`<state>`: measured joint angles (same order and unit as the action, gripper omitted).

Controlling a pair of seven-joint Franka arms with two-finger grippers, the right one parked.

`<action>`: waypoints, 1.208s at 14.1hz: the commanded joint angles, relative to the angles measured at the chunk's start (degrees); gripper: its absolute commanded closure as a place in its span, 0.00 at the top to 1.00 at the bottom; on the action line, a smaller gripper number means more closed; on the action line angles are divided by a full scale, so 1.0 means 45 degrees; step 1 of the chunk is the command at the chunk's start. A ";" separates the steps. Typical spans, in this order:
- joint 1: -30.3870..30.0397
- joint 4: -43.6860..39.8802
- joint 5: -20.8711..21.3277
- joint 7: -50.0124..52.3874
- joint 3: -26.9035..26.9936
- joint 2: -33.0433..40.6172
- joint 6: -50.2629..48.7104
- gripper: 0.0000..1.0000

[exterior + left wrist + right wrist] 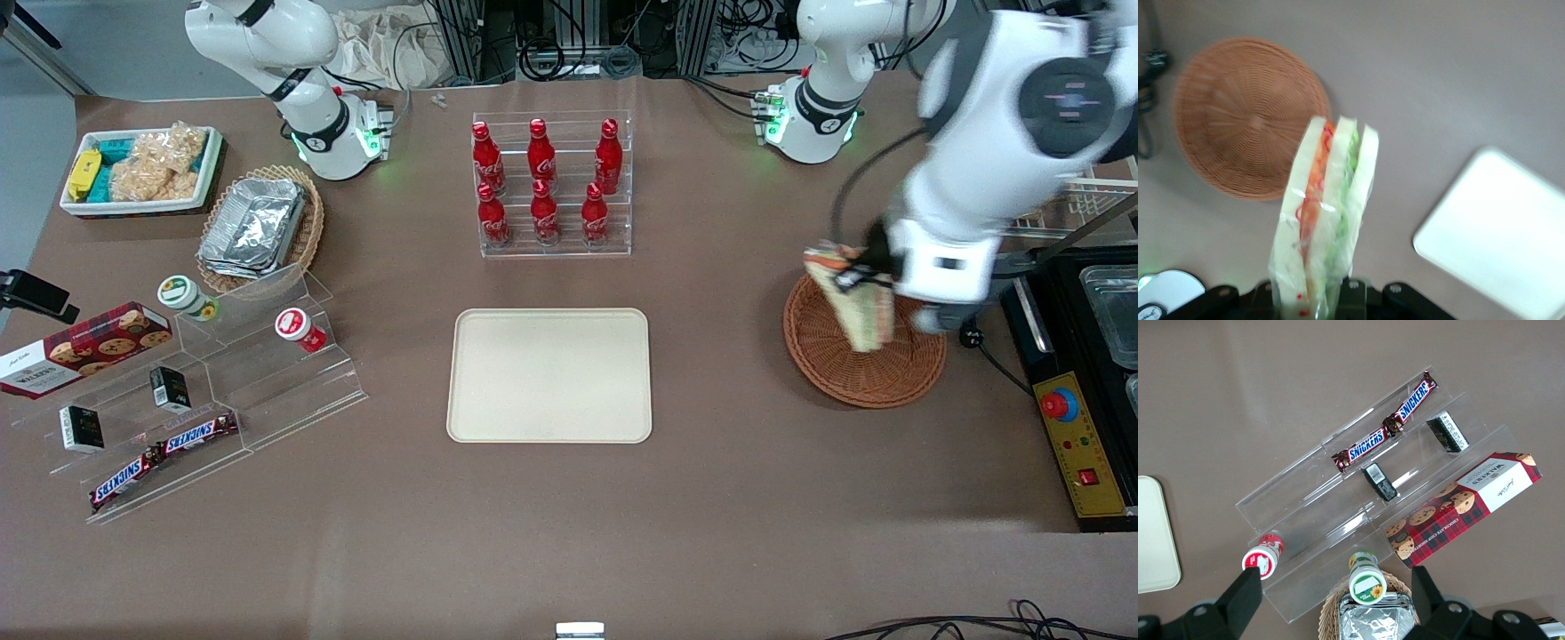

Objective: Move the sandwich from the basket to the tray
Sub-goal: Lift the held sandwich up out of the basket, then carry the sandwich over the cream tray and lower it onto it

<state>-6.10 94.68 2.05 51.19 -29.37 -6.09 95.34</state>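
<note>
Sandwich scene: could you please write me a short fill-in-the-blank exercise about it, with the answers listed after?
1. The gripper is shut on the ____.
2. The sandwich hangs above the table, and the round basket under it now holds ____.
3. The flat tray lies nearer to the front camera than the rack of six red ____.

Missing words: sandwich; nothing; bottles

Two Snickers bars (1385,430) lie on acrylic shelf (1338,513).
</note>
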 commanded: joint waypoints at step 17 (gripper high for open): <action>0.3796 -0.2310 0.7024 0.4034 -0.1656 -0.9682 0.6607 0.00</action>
<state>9.05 86.58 31.79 69.07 -37.65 -48.78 125.73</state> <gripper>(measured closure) 0.793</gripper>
